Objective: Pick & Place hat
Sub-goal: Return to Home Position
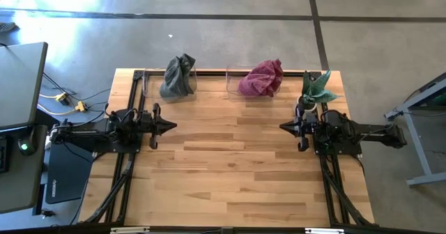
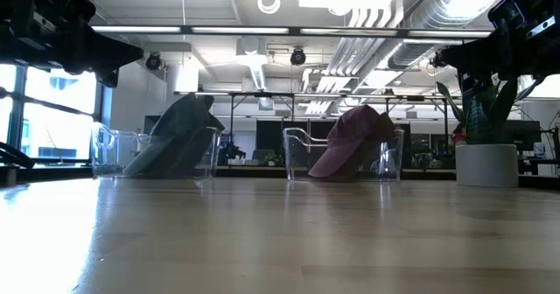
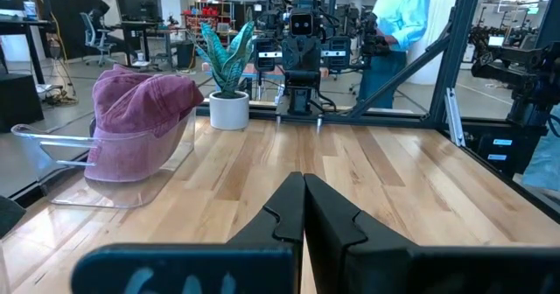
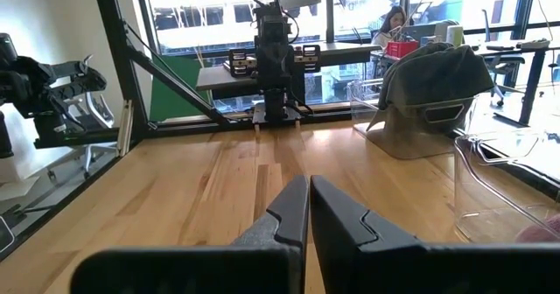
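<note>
Holding black cap [image 1: 178,77]: left bin [image 1: 151,82] | red cap [image 1: 263,78]: right bin [image 1: 232,81] | left pincer [image 1: 173,126], right pincer [image 1: 283,127] closed

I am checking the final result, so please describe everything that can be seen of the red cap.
The red cap is of soft, dark red cloth, crumpled, not flat. It stands in the right-hand clear plastic bin at the table's back edge, leaning on the bin's wall, with its crown rising above the rim. Only the bin touches it. The left gripper and the right gripper wait apart from it, jaws shut.
</note>
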